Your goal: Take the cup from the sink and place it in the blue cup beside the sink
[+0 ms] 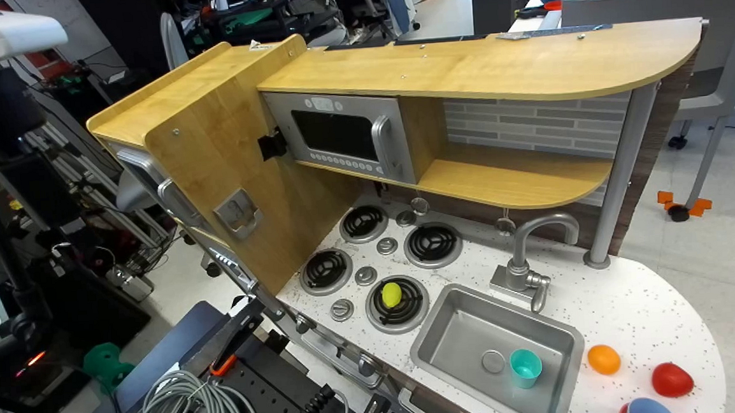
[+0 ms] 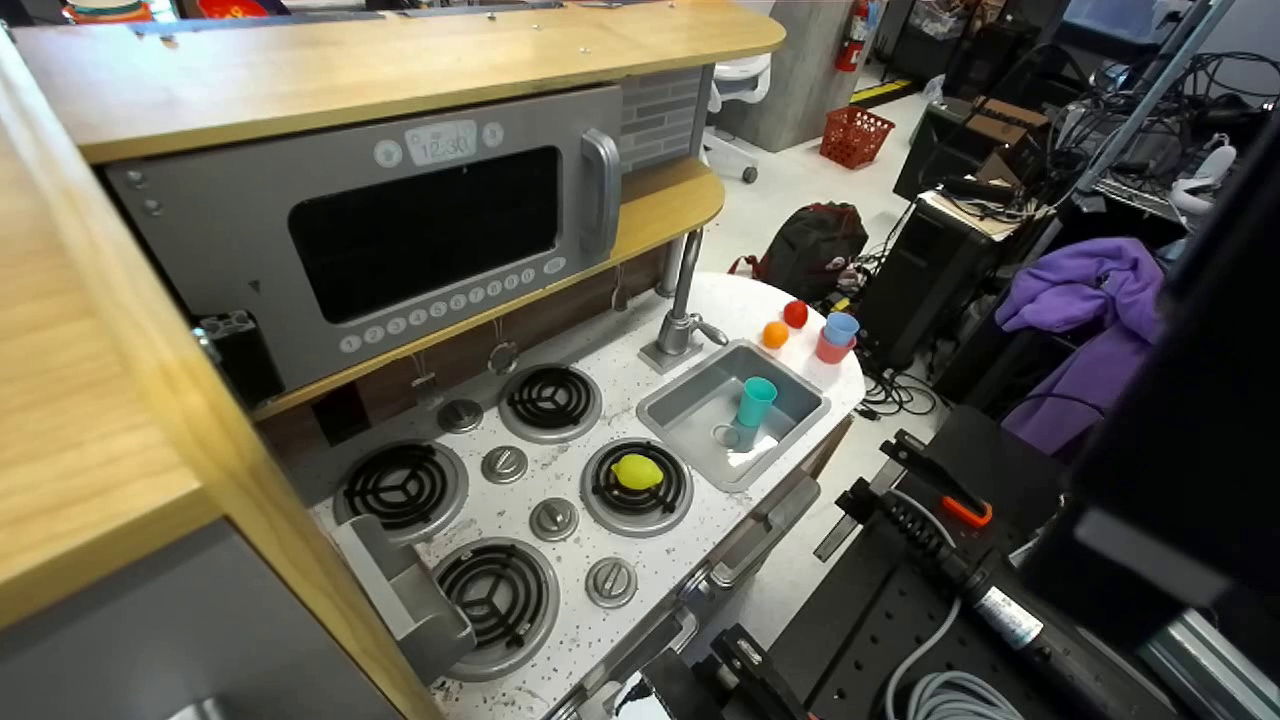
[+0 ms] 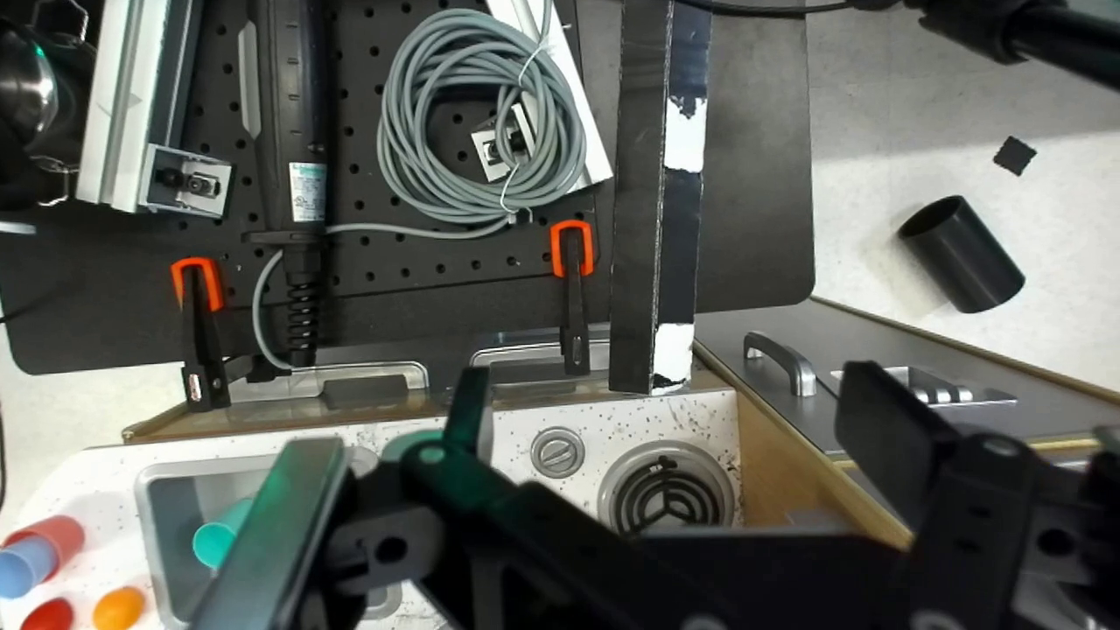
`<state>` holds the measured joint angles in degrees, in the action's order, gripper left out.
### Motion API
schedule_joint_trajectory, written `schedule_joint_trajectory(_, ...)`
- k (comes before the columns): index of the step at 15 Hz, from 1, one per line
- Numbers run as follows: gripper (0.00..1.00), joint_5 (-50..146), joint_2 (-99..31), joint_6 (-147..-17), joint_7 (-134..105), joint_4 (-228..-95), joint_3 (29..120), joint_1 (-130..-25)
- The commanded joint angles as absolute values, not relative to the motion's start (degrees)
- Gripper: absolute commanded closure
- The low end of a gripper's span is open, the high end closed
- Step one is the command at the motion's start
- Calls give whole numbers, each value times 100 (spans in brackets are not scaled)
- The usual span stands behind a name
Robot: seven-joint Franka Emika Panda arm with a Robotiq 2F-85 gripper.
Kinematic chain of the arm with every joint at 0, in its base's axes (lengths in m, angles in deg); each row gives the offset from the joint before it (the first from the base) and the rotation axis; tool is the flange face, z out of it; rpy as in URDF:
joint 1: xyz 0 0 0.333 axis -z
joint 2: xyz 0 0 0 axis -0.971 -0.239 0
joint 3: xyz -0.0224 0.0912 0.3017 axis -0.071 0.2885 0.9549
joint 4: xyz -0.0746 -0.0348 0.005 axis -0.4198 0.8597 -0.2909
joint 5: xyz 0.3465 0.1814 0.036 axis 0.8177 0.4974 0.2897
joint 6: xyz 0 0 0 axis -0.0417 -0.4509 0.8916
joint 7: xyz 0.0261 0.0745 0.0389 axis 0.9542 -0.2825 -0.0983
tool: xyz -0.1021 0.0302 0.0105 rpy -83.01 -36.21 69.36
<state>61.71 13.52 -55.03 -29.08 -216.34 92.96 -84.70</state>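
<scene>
The teal cup [image 1: 526,368] stands in the grey metal sink [image 1: 461,328]; the cup [image 2: 757,402] and the sink [image 2: 690,415] show in both exterior views. The light blue cup [image 2: 841,328] sits in a pink-red cup [image 2: 834,349] on the white counter beside the sink's end. In the wrist view, the teal cup [image 3: 217,541] is at lower left, partly hidden by my gripper; the blue cup [image 3: 24,567] is at the left edge. My gripper [image 3: 674,394] is open, with nothing between its fingers, high above the counter, away from the teal cup.
An orange fruit [image 1: 604,359] and a red one [image 1: 672,380] lie between the sink and the counter's rounded end. A faucet [image 1: 523,254] rises behind the sink. A lemon [image 2: 637,471] rests on a burner. A wooden shelf [image 1: 493,65] overhangs the back. A pegboard table [image 3: 455,262] stands in front.
</scene>
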Motion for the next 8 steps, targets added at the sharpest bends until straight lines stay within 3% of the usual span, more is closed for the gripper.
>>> schedule_joint_trajectory(1, 0, 5904, 1017, -5627, -2233, -21309, 8637, -8094)
schedule_joint_trajectory(8, 0, 5638, 8, -6153, -1226, -20482, 7723, -7450)
